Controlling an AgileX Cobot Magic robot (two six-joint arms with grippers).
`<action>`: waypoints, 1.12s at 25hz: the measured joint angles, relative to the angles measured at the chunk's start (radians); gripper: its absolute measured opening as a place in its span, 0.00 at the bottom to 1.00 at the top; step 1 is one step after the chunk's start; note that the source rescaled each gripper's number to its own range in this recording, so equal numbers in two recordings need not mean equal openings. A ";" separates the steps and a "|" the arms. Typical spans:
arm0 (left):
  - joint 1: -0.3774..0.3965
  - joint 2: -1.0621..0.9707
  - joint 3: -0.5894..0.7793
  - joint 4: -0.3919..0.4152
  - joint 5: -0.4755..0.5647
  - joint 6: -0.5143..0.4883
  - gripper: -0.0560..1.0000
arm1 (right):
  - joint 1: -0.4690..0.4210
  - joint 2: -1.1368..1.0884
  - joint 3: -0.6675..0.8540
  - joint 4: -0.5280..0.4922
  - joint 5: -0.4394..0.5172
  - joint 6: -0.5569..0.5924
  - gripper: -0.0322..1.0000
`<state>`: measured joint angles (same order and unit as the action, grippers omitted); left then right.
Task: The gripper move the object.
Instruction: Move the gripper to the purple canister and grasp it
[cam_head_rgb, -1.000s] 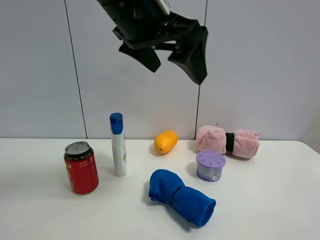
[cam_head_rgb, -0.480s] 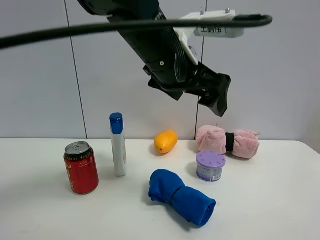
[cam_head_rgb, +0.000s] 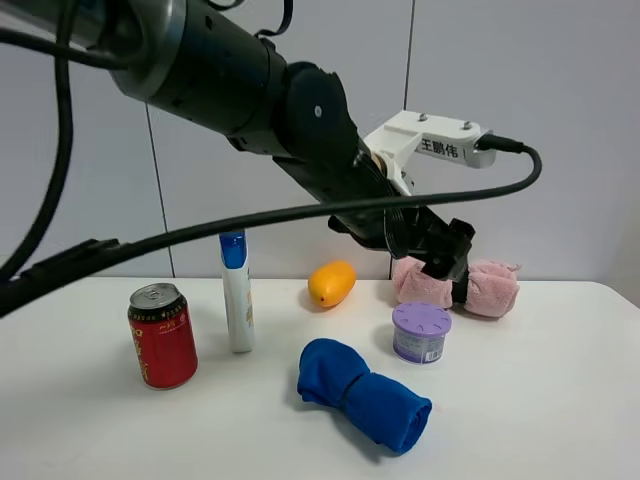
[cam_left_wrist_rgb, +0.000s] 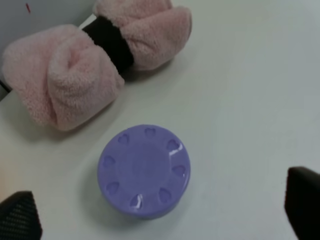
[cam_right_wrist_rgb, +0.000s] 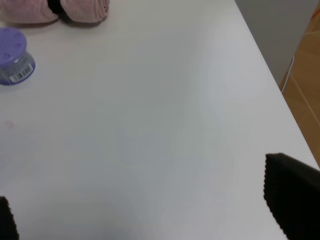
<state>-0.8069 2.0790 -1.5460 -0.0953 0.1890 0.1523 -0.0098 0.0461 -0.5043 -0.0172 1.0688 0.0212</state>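
Observation:
The lavender round container with a domed slotted lid stands on the white table, right of centre. It also shows in the left wrist view and, with its barcode label, in the right wrist view. My left gripper hangs a little above and behind the container, in front of the pink towel. Its jaws are wide open and empty, and in the left wrist view the container lies between the two fingertips, lower down. My right gripper is open and empty over bare table, away from the container.
A red soda can, a white bottle with a blue cap and an orange fruit stand to the left. A rolled blue cloth lies in front of the container. A pink towel roll lies behind it. The table's right edge is near.
My left arm has swung down and to the right from the top of the view. Its open gripper now hangs just above the lavender container. The objects have not moved.

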 joint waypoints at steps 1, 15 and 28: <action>0.001 0.009 0.000 0.000 -0.012 0.000 1.00 | 0.000 0.000 0.000 0.000 0.000 0.000 1.00; 0.036 0.217 -0.275 -0.002 0.145 0.000 1.00 | 0.000 0.000 0.000 0.000 0.000 0.000 1.00; 0.036 0.362 -0.458 -0.028 0.269 -0.001 1.00 | 0.000 0.000 0.000 0.000 0.000 0.000 1.00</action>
<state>-0.7709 2.4412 -2.0037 -0.1237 0.4581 0.1516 -0.0098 0.0461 -0.5043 -0.0172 1.0688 0.0212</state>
